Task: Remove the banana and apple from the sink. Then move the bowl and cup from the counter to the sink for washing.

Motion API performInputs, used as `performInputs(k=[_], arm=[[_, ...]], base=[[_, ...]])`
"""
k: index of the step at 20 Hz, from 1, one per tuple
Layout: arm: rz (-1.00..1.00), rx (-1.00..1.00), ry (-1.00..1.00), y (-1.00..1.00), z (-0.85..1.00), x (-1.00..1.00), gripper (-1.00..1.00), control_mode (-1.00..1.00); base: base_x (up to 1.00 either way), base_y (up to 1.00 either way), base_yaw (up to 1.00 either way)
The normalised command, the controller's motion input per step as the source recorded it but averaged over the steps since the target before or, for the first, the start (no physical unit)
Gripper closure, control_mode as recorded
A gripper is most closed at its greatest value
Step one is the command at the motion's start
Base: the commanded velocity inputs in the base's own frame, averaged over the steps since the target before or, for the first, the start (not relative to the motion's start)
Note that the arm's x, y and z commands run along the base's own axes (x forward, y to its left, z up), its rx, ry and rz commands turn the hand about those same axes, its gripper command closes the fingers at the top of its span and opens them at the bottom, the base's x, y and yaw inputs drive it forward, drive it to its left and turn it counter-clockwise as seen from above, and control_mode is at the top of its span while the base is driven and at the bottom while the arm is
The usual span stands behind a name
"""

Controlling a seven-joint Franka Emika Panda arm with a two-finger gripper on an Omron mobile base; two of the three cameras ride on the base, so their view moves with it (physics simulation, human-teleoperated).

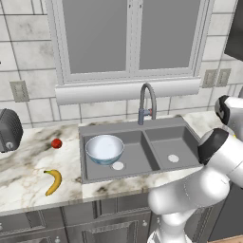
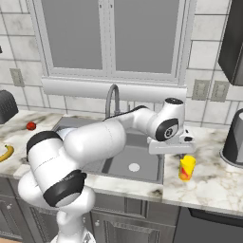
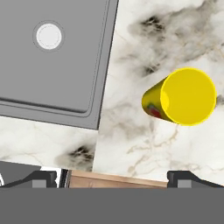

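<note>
The blue-grey bowl (image 1: 104,148) sits in the left basin of the dark grey sink (image 1: 171,144). On the marble counter (image 1: 28,180) to the sink's left lie the red apple (image 1: 56,143) and the yellow banana (image 1: 53,181). The yellow cup (image 2: 186,168) stands upright on the counter just right of the sink (image 2: 147,163). My gripper (image 2: 172,152) hovers above the counter edge by the right basin, up and left of the cup. In the hand view the cup (image 3: 181,98) shows from above, off to the right, and my gripper (image 3: 114,179) is open with nothing between its tips.
The curved grey faucet (image 1: 147,102) rises behind the sink's divider. A dark appliance (image 1: 7,130) stands at the counter's far left. A dark grey pot-like vessel (image 2: 233,140) stands right of the cup. A window sill (image 2: 114,89) runs above the faucet.
</note>
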Motion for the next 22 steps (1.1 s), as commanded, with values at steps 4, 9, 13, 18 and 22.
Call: performInputs(k=[4,9,13,18,22], arm=[[0.0,0.0,0.0,-0.05,-0.08,0.08,-1.0,-1.0],[0.0,0.0,0.0,-0.05,-0.08,0.09,-1.0,-1.0],[0.0,0.0,0.0,-0.06,-0.07,0.07,-1.0,-1.0],[0.0,0.0,0.0,-0.08,-0.07,0.06,-1.0,-1.0],[0.0,0.0,0.0,-0.07,-0.07,0.05,-1.0,-1.0]], base=[[0.0,0.0,0.0],[0.0,0.0,0.0],[0.0,0.0,0.0],[0.0,0.0,0.0],[0.0,0.0,0.0]])
